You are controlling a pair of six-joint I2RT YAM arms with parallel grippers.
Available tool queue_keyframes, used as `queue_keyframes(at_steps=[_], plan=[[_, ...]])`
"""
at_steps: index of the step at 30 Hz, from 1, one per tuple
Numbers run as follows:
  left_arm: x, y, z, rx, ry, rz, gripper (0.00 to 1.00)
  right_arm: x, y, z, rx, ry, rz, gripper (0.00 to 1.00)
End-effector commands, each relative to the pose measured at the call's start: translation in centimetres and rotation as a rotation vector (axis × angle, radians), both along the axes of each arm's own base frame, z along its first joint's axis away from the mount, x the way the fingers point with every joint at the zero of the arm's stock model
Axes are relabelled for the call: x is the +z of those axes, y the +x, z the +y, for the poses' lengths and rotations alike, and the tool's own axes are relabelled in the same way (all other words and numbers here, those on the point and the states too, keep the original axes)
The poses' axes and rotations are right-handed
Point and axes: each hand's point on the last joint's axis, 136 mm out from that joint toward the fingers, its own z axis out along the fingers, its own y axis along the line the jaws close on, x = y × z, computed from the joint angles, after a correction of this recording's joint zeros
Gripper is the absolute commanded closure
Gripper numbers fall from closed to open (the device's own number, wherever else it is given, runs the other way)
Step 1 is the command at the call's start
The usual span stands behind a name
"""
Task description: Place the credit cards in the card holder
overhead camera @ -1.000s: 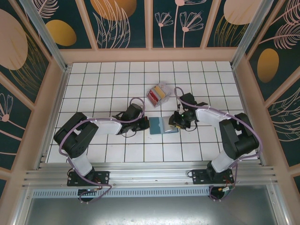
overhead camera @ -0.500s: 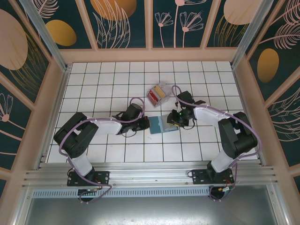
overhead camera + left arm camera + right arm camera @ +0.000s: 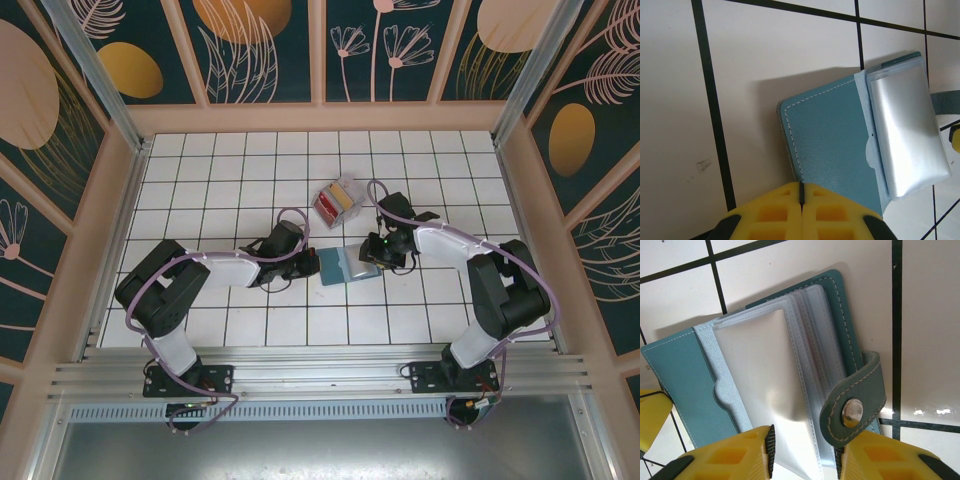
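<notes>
Over the last second the left arm has not stirred. The left pincer [image 3: 308,264] sits at the same spot, low over the bench [image 3: 220,180]. The card holder [image 3: 345,265] lies open where it lay before. The credit cards [image 3: 334,205], red and yellow, stand as before in the small clear box [image 3: 350,186]. Only the right pincer [image 3: 373,251] has shifted: it has crept a little toward the left pincer and away from the arm bases.

On the left wrist camera, the left pincer [image 3: 801,189] has its fingers pressed together, with only a thin dark seam between them. The card holder [image 3: 835,135] lies straight ahead of those tips, and the near edge of its teal cover runs in under them. Whether any of the cover is nipped there cannot be told. The pocket pages [image 3: 905,130] lie farther out, to the right of the tips.

On the right wrist camera, the right pincer [image 3: 804,439] stands partly spread. The card holder [image 3: 765,370] lies directly ahead of it, and its clear pages run down into the gap between the two fingers. The teal cover spreads off past the left finger, and the strap [image 3: 855,407] with its metal snap lies against the tip of the right finger. No grip on a page can be made out.

From above, the cards in their box lie beyond both pincers, on the side away from the arm bases. They sit roughly between the two pincers and apart from each.
</notes>
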Motion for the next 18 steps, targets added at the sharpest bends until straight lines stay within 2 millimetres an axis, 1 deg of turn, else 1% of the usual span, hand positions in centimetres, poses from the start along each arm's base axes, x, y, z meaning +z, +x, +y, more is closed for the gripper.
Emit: queue_keyframes(at_steps=[1, 8, 18], plan=[[1.0, 0.2, -0.5, -0.003, -0.038, -0.013, 1.00, 1.0, 0.4, 0.5, 0.011, 0.011, -0.025, 0.62], [1.1, 0.2, -0.4, -0.003, -0.040, -0.013, 1.00, 0.0, 0.2, 0.9, 0.022, 0.013, -0.005, 0.63], [1.1, 0.3, -0.5, -0.005, -0.037, -0.015, 1.00, -0.6, 0.4, 1.1, 0.031, 0.008, 0.005, 0.64]])
